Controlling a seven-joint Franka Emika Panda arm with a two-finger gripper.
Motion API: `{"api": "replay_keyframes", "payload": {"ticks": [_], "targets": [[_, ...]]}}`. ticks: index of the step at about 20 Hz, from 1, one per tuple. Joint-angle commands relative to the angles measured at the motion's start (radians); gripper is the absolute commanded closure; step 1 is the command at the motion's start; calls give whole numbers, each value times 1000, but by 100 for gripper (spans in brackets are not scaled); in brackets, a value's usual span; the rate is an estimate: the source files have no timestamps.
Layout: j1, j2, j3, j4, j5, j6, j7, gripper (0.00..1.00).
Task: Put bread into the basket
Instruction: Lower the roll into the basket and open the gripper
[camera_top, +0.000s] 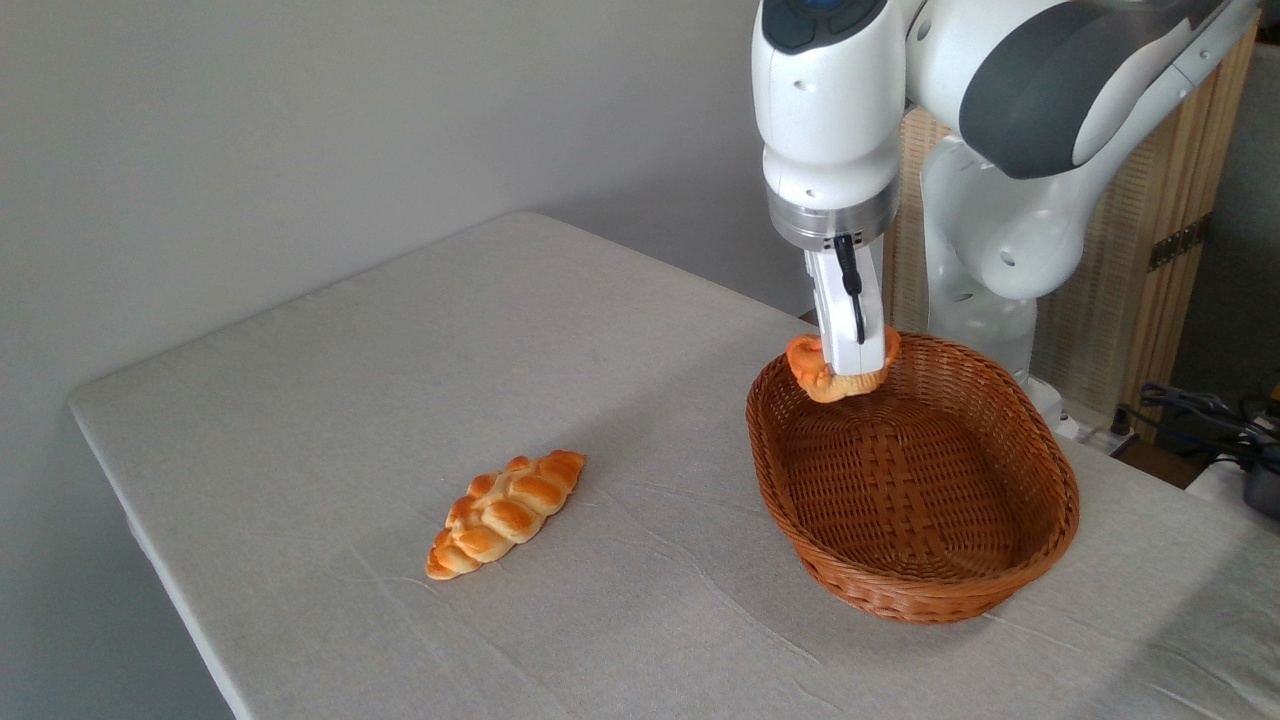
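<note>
Bread (812, 372) in the claw (850, 368) (clamped) over the unlabelled basket (915, 590).

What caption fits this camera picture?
Claw holds small bread over the basket; braided loaf waits.

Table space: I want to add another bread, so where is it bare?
Free: the table behind the braided loaf, and the strip between loaf and basket. The front right corner is bare too. Crowded: the basket's far end, where the tool holds the bread.
</note>
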Motion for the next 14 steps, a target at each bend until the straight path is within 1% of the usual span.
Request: {"api": "replay_keyframes", "payload": {"ticks": [1,2,3,5,6,9,14], "targets": [[-46,-24,58,-15,57,-19,28,41],[-50,-23,77,-20,57,-19,35,18],[-60,-21,94,-25,57,-19,37,1],[-87,-17,114,-35,57,-19,37,0],[-93,-15,114,-43,56,-17,35,0],[-95,-15,114,-43,56,-17,35,0],[-116,-10,114,-35,54,-16,37,0]]}}
